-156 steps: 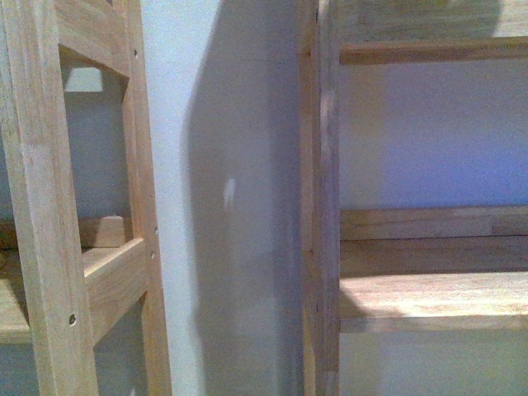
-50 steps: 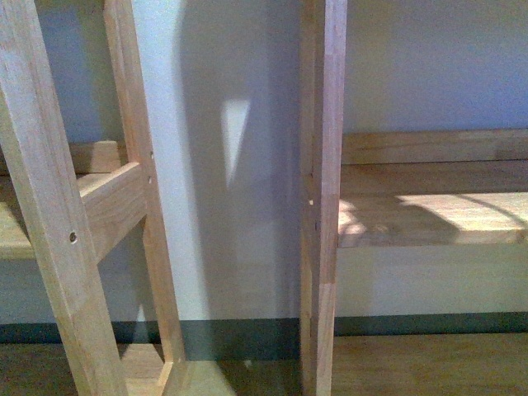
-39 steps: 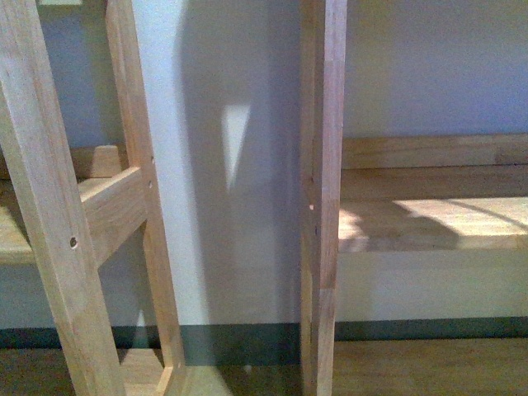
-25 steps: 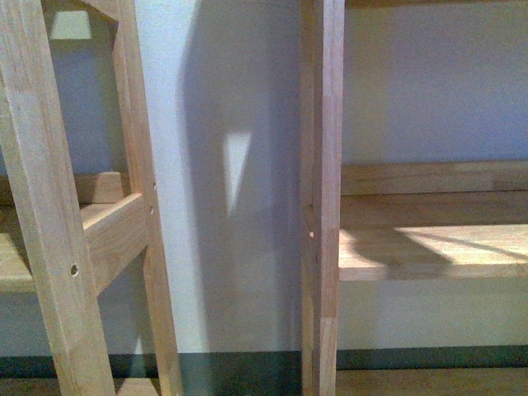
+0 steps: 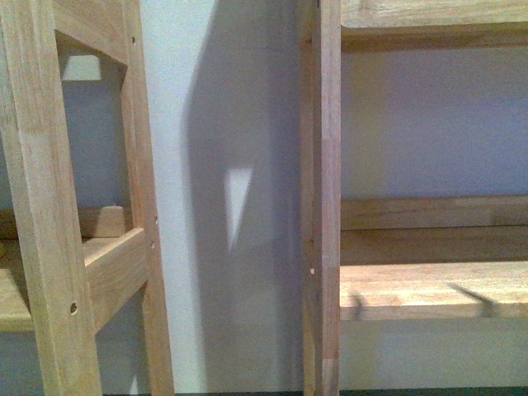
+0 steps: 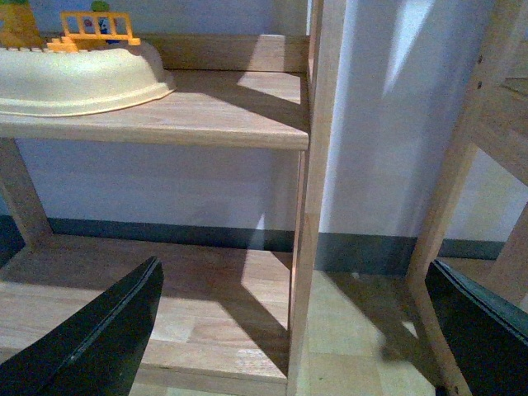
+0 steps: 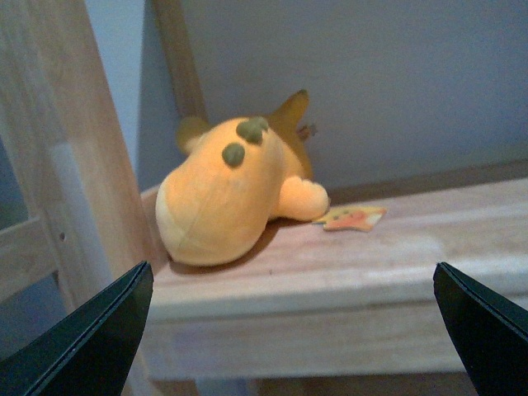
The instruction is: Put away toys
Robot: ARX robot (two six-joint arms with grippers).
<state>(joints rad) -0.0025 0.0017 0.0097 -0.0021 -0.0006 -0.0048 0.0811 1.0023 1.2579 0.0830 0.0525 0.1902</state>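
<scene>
The right gripper point(image 7: 293, 330) stands wide open and empty, facing the plush animal point(image 7: 227, 194), which lies apart from it on a wooden shelf point(image 7: 396, 256), tucked into the end beside the upright post point(image 7: 62, 140), probably already put away. Its long axis runs front edge to back wall, rounded end toward the front. The left gripper point(image 6: 301, 330) is likewise spread wide, holding nothing, before another shelving unit point(image 6: 198, 111) bearing a cream basin point(image 6: 74, 78).

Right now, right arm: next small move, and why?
Probably draw the right gripper straight back from the shelf. The plush toy already lies on the board, apart from the open, empty fingers, so the placing looks done.
</scene>
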